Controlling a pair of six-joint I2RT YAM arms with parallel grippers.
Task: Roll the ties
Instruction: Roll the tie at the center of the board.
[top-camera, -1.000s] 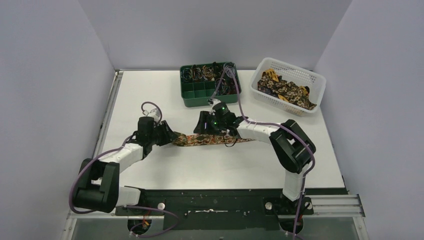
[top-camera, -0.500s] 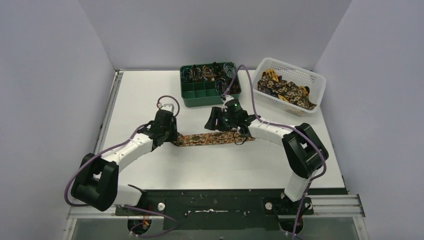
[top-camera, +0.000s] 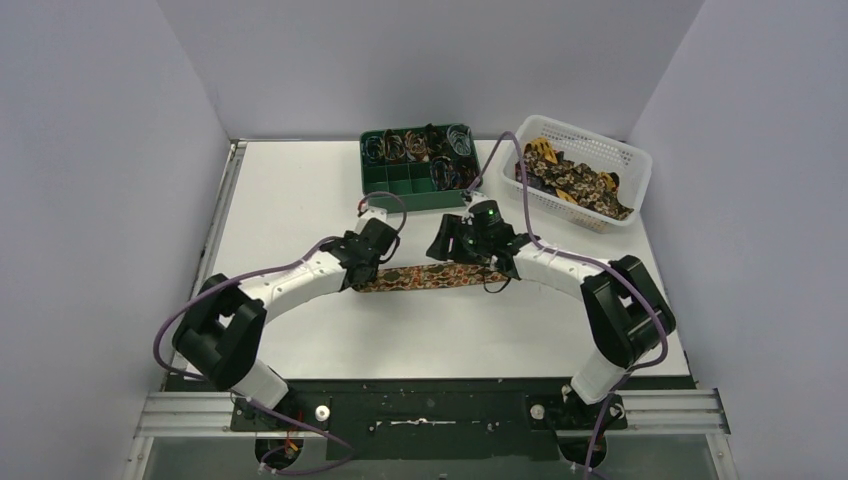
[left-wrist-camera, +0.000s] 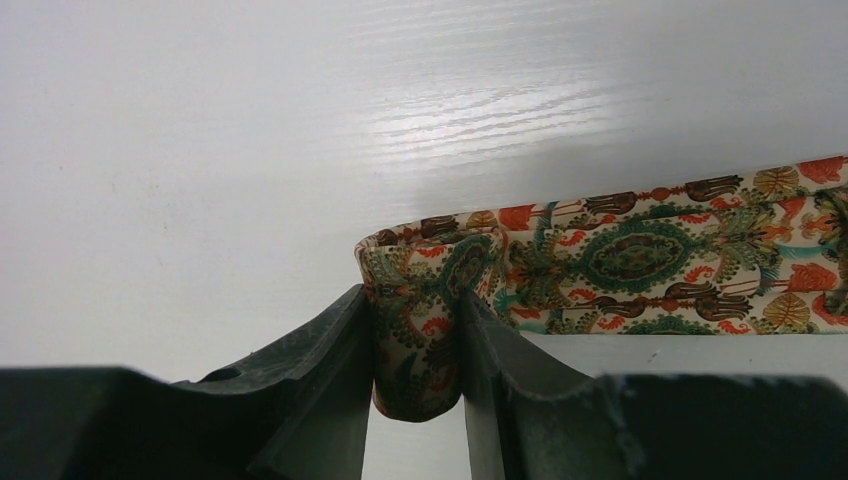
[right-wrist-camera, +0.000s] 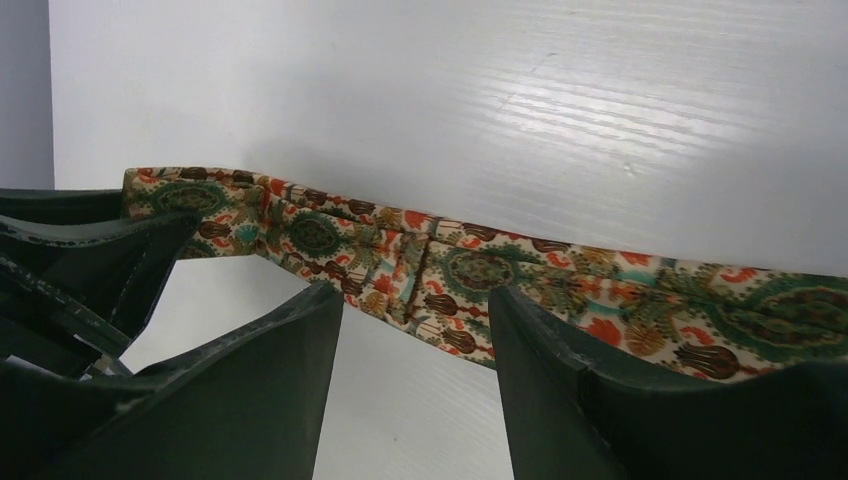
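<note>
A floral print tie (top-camera: 425, 277) lies as a flat strip on the white table between both arms. My left gripper (top-camera: 357, 279) is shut on its left end; in the left wrist view the folded end (left-wrist-camera: 420, 330) is pinched between the fingers and the strip (left-wrist-camera: 660, 262) runs off to the right. My right gripper (top-camera: 446, 252) is open just behind the middle of the strip; in the right wrist view the tie (right-wrist-camera: 470, 272) crosses just beyond the parted fingers (right-wrist-camera: 545, 360), untouched. More ties lie piled in the white basket (top-camera: 632, 172).
A green compartment tray (top-camera: 385, 195) holding small coils and thin wire loops stands at the back centre. The white basket stands at the back right. Purple cables trail from both arms over the table.
My left gripper has stayed nearly in place with the tie's left end. My right gripper has shifted right and slightly back.
</note>
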